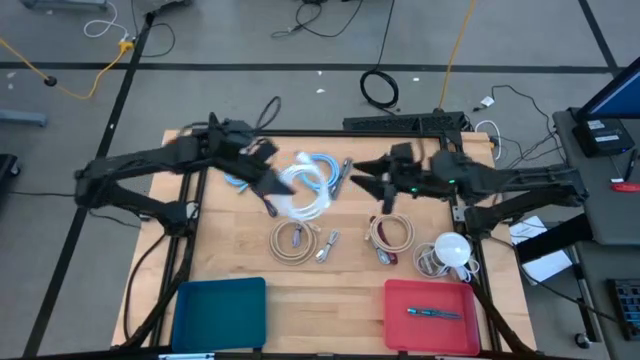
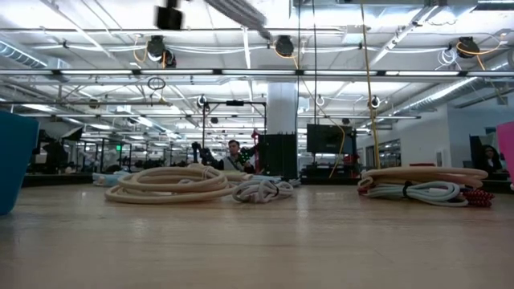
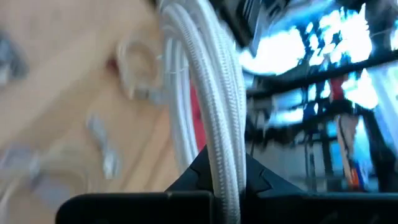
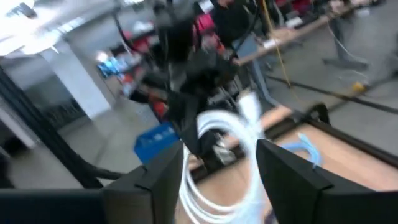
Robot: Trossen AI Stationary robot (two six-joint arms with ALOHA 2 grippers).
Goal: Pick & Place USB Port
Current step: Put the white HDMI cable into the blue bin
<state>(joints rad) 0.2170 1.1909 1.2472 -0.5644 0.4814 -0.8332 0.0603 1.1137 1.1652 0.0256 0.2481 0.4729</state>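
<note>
Cable coils lie between left gripper and trays.

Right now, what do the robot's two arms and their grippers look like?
Both arms are black, built of slim jointed links. The left gripper and right gripper each end in two dark, flat, angular fingers. Small green lights glow on the right arm. No lettering is legible.

Wooden table: coiled cables, two bins.
</note>
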